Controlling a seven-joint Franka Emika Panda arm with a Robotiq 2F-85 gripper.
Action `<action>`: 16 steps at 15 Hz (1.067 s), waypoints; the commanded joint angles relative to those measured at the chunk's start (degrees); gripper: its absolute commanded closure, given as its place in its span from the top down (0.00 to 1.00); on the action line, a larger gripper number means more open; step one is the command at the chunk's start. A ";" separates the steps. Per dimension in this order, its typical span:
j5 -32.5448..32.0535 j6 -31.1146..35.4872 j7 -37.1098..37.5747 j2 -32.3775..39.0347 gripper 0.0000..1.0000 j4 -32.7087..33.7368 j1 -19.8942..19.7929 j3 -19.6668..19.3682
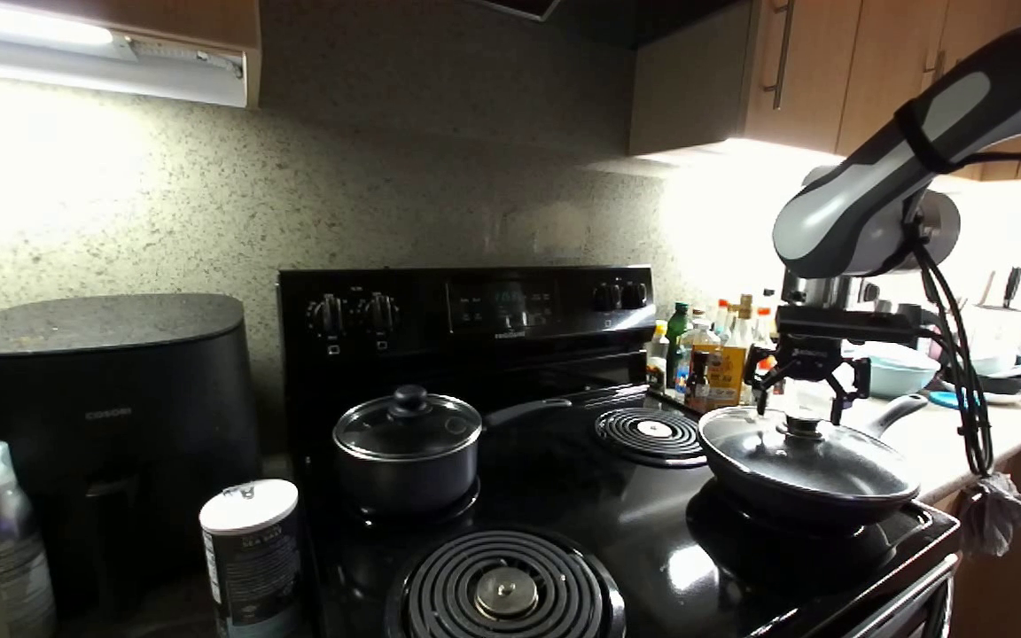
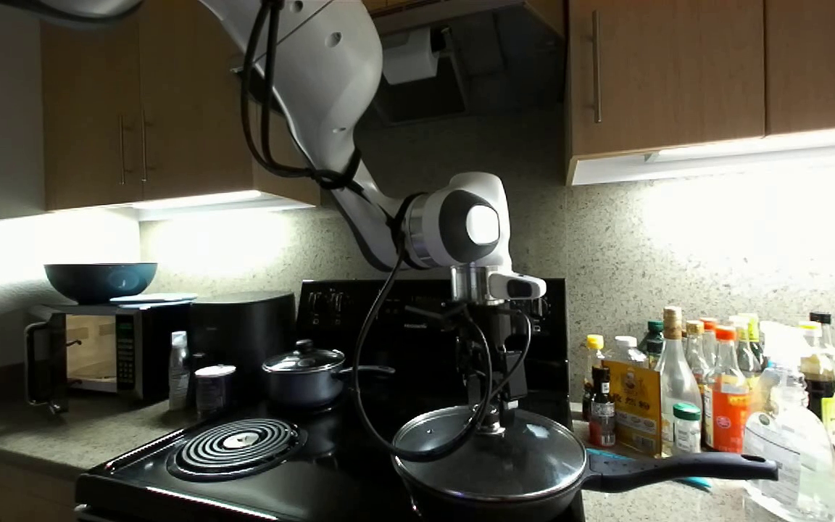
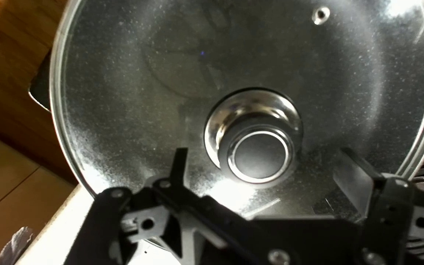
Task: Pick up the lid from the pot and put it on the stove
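Observation:
The lid [image 1: 754, 446] is clear glass with a thin metal rim and a dark centre knob. It sits on the pot [image 1: 816, 512], a wide dark pan on the right front of the black stove [image 1: 595, 505]. The lid also shows from the side in an exterior view [image 2: 533, 460], and it fills most of the wrist view [image 3: 134, 95]. My gripper [image 1: 798, 413] points down over the lid's knob. In the wrist view its fingers [image 3: 263, 150] are wide apart, one on each side of the knob, with visible gaps. Nothing is held.
A smaller lidded saucepan [image 1: 409, 465] stands on the back left burner. The front left coil burner [image 1: 506, 594] and back right coil burner [image 1: 652, 431] are bare. Bottles [image 2: 671, 370] stand beside the pot. The pan handle [image 2: 678, 467] sticks out over the counter. A cable [image 2: 367, 406] hangs near the lid.

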 commanded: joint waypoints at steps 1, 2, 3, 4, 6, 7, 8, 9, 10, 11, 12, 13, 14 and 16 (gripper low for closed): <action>0.72 0.91 -1.30 -1.68 0.74 -1.53 0.34 -0.34; 0.75 0.82 -1.39 -1.71 0.68 -1.51 0.32 -0.33; 0.80 0.84 -1.42 -1.71 0.61 -1.48 0.30 -0.32; 0.93 0.76 -1.54 -1.65 0.55 -1.39 0.27 -0.30; 0.98 0.55 -1.45 -1.49 0.41 -1.18 0.24 -0.33; 0.90 0.50 -1.44 -1.43 0.35 -1.12 0.22 -0.39; 0.78 0.49 -1.31 -1.40 0.28 -1.04 0.22 -0.48; 0.81 0.41 -1.30 -1.26 0.24 -0.85 0.20 -0.52; 0.92 0.30 -1.43 -1.30 0.24 -0.81 0.18 -0.50; 0.94 0.20 -1.41 -1.40 0.24 -0.84 0.18 -0.50; 0.88 0.14 -1.18 -1.73 0.24 -1.04 0.22 -0.52; 0.67 -0.18 -0.72 -2.19 0.24 -1.33 0.31 -0.57; 0.41 -0.15 -0.46 -3.37 0.24 -2.29 0.45 -0.56; -0.06 0.77 -0.86 -6.33 0.24 -4.89 0.70 -0.40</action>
